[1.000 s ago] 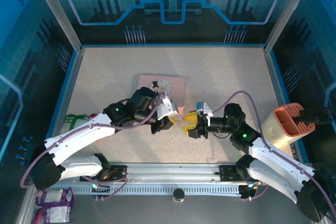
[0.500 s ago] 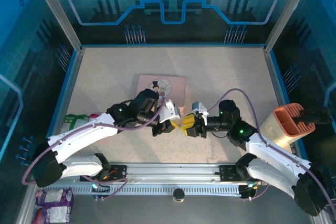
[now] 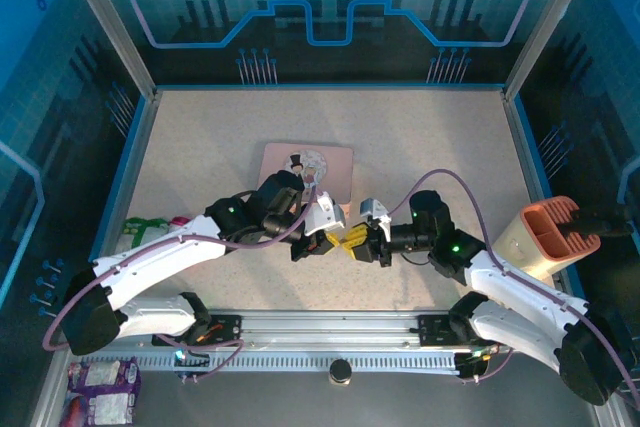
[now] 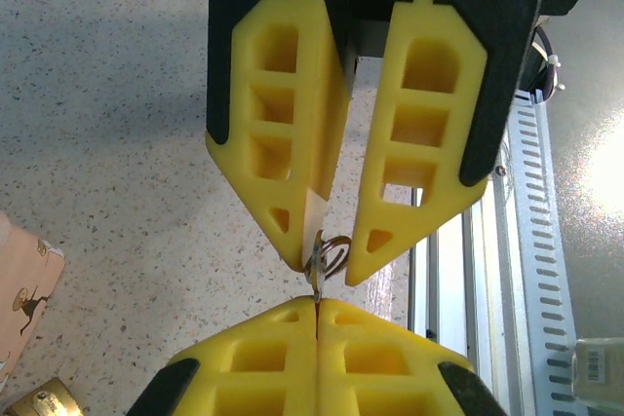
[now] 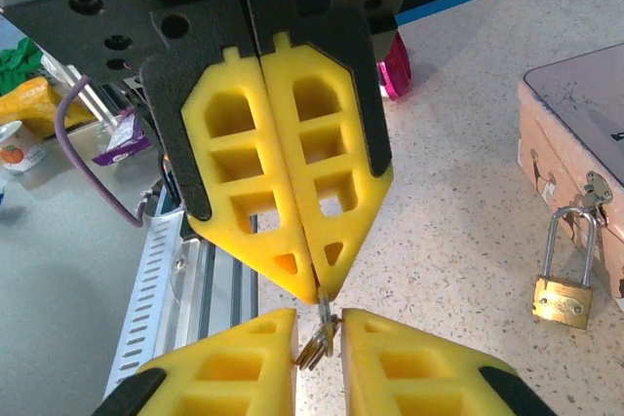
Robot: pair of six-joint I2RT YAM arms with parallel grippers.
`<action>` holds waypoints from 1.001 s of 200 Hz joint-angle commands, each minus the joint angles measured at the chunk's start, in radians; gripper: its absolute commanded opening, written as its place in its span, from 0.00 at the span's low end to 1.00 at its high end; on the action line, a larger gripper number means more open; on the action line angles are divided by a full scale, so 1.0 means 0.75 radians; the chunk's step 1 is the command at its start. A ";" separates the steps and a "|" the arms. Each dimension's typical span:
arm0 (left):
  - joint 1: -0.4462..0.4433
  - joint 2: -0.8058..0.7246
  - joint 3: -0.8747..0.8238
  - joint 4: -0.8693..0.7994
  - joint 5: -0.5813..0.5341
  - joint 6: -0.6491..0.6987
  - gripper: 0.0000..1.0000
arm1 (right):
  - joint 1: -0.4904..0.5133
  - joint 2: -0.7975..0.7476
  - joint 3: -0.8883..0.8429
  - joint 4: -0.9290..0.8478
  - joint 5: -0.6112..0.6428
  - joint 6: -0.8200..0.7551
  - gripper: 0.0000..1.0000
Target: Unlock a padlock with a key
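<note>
Yellow foam meets yellow foam at the lower middle of the overhead view, where my two arms have come nose to nose. My left gripper is pressed fully together, and the thin key is pinched between its tips, with the blade poking out and the small key ring dangling off the end.

The change is all on the other side. A second ago my right gripper sat near the middle of the overhead view, about half open and close to the left one. It has since drawn its fingers down to a narrow gap. In my left wrist view they now flank the ring on both sides, and in my right wrist view the key hangs between them at the bottom of the frame. There is a sliver of space either side, and I cannot tell whether either pad touches metal yet.

I read this as a handover or regrip, getting the key into a hold fit for aiming rather than just carrying. The unlocking itself has not begun. The padlock hangs by its shackle from the hasp of the pink tin at the right edge of my right wrist view, its brass body resting low against the speckled table, near but clear of both grippers.
</note>
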 commanded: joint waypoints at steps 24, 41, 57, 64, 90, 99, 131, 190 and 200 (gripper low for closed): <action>-0.013 0.001 0.031 -0.031 0.040 0.032 0.00 | 0.027 -0.008 0.050 -0.040 0.026 -0.037 0.15; -0.012 0.003 0.030 -0.037 0.048 0.032 0.00 | 0.027 -0.016 0.049 -0.036 0.042 -0.035 0.15; -0.015 0.001 0.029 -0.037 0.045 0.033 0.00 | 0.029 -0.017 0.048 -0.040 0.048 -0.036 0.13; -0.014 0.001 0.028 -0.039 0.047 0.033 0.00 | 0.030 -0.015 0.048 -0.041 0.047 -0.037 0.11; -0.016 0.000 0.026 -0.043 0.044 0.035 0.00 | 0.033 -0.013 0.051 -0.053 0.052 -0.043 0.04; -0.017 -0.001 0.026 -0.044 0.044 0.036 0.00 | 0.033 -0.013 0.050 -0.057 0.053 -0.041 0.00; -0.017 -0.020 0.015 -0.020 0.006 0.030 0.00 | 0.034 -0.021 0.041 -0.056 0.074 -0.031 0.00; 0.067 -0.249 -0.211 0.431 -0.124 -0.248 0.37 | 0.035 -0.088 -0.093 0.286 0.245 0.278 0.00; 0.113 -0.303 -0.275 0.554 -0.094 -0.347 0.40 | 0.035 -0.097 -0.145 0.445 0.291 0.388 0.00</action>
